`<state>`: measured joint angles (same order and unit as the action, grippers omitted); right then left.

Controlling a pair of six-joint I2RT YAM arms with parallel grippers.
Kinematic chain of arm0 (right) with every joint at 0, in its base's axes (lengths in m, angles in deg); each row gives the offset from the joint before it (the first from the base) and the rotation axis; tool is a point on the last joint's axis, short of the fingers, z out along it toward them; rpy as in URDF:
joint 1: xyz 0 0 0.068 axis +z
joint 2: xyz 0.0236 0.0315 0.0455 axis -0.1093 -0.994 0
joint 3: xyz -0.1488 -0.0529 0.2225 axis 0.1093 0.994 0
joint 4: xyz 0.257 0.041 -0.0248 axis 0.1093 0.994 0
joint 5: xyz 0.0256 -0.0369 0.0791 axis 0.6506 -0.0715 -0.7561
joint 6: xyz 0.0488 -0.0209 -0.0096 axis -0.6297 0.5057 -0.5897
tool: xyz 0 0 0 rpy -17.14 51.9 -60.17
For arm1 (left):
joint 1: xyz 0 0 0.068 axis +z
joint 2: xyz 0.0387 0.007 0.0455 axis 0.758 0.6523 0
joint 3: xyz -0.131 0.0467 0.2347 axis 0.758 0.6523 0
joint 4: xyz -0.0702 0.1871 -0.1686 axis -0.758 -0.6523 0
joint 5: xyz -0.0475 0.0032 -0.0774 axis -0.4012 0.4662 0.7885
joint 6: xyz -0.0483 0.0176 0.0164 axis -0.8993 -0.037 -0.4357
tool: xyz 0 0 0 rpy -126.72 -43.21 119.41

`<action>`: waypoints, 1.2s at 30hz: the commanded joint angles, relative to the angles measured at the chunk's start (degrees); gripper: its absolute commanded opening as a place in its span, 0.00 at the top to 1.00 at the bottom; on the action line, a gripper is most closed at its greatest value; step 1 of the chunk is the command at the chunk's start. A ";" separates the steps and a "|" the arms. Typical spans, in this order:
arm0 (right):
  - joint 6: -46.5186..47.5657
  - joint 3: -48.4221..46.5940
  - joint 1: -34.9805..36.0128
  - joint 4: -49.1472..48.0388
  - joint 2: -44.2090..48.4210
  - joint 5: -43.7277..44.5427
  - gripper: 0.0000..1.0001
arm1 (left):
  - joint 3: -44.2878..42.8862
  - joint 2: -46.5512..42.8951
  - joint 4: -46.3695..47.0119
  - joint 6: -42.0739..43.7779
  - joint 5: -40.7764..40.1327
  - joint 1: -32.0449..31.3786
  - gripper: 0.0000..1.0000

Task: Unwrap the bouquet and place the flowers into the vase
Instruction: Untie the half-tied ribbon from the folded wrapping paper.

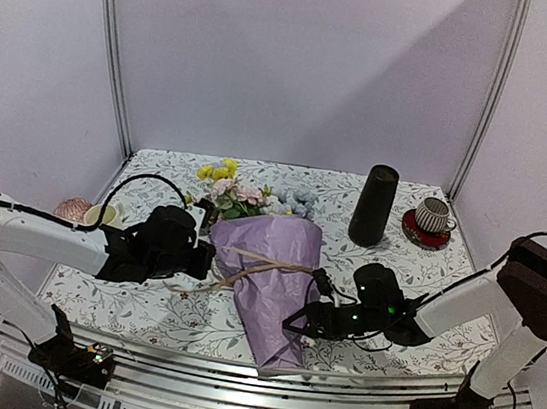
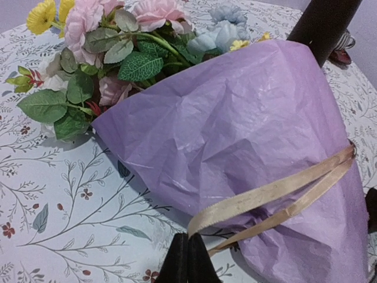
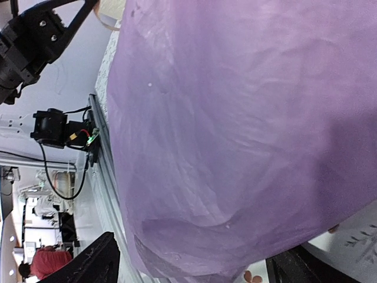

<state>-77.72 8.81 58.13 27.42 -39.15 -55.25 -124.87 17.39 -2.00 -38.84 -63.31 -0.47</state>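
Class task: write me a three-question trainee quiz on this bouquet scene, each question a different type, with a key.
1. True or false: the bouquet lies wrapped in purple paper.
2. The left gripper is shut on: A) the raffia string B) a yellow flower C) nothing.
3. Fill in: the black vase stands upright beside a ribbed cup on a red ____.
Key: 1 true; 2 A; 3 saucer.
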 commanded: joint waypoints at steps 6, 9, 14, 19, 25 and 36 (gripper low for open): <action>10.40 -2.23 -0.59 21.42 14.49 18.38 0.09 | 1.36 -1.30 0.58 1.45 1.08 0.88 1.00; 14.43 -5.31 -0.80 31.17 17.79 24.83 0.09 | 1.15 -1.28 0.96 1.45 1.30 0.94 1.00; 23.57 -10.43 -0.79 37.26 21.82 32.61 0.09 | 0.54 -1.27 1.37 1.86 1.63 0.97 1.00; 36.64 -17.49 -0.79 38.30 20.09 29.93 0.13 | -0.34 -1.20 1.45 2.07 1.97 0.93 1.00; 54.63 -31.05 -0.36 41.74 10.51 18.74 0.41 | -1.72 -0.22 1.40 2.58 2.23 0.97 1.00; 71.56 -51.21 3.20 55.05 -8.96 16.36 0.59 | -3.60 0.89 1.44 2.81 2.23 1.24 1.00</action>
<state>-13.15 -39.34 60.03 77.17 -44.86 -38.31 -126.88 17.43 -1.50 -36.72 -61.60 -0.17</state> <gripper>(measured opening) 0.426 0.004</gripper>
